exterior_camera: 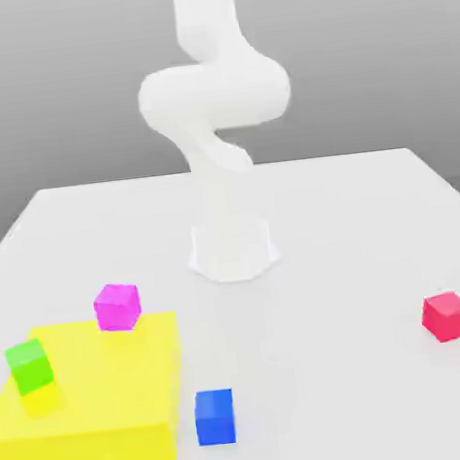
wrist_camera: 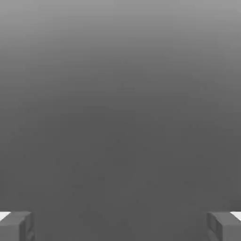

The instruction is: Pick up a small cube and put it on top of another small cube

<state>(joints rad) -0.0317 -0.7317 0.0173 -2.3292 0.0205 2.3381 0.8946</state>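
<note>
My fingers (wrist_camera: 120, 226) spread wide, holding nothing.

The small blue cube (exterior_camera: 214, 417) sits on the white surface (exterior_camera: 342, 382), just beside the yellow block (exterior_camera: 103, 404) on the exterior view's right. A green cube (exterior_camera: 29, 365) and a magenta cube (exterior_camera: 117, 306) rest on that block; a red cube (exterior_camera: 447, 315) lies well apart. My arm (exterior_camera: 217, 125) rises behind them.

The white arm (exterior_camera: 217, 125) rose from its base at the table's middle, coiled upward. The gripper (wrist_camera: 120, 226) held its fingers (wrist_camera: 16, 225) spread wide apart.
</note>
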